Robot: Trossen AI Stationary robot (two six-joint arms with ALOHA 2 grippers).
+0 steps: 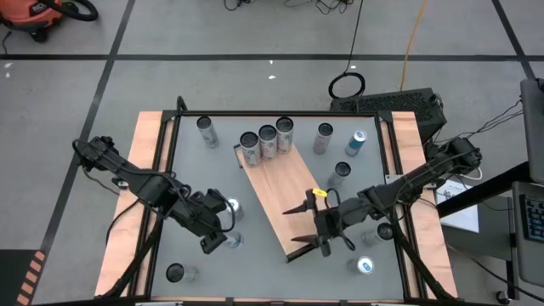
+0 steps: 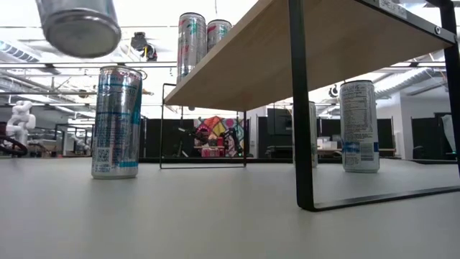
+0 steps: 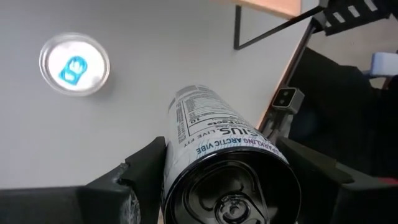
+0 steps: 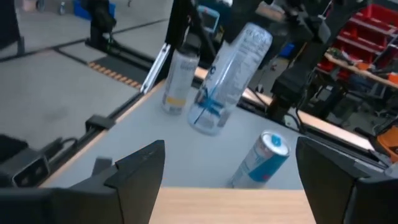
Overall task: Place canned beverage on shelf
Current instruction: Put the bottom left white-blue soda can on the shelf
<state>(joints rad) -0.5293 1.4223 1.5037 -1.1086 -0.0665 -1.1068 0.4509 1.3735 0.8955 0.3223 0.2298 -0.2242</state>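
Note:
The shelf (image 1: 285,200) is a light wood board on a black wire frame, lying slantwise in the middle of the table. Three cans (image 1: 267,141) stand on its far end. My left gripper (image 1: 223,226), left of the shelf's near end, is shut on a silver and blue can (image 3: 227,162). The low view shows this can (image 2: 77,25) high above the tabletop. My right gripper (image 1: 299,225) hovers open over the shelf's near end, its fingers (image 4: 140,168) empty. The held can (image 4: 227,81) also shows tilted in the right wrist view. My left gripper pinches the can's side wall (image 3: 180,155) between its two fingers (image 3: 146,171), close to the pull-tab end. The fingers come from above, slanting down, and the can runs on ahead of them. The can is lifted clear of the table and tilted.
A can (image 2: 116,122) stands on the table near the held one, seen from above in the left wrist view as a can top (image 3: 74,63). More cans stand at the far edge (image 1: 206,132), on the right (image 1: 355,143) and near the front (image 1: 365,266), (image 1: 176,272).

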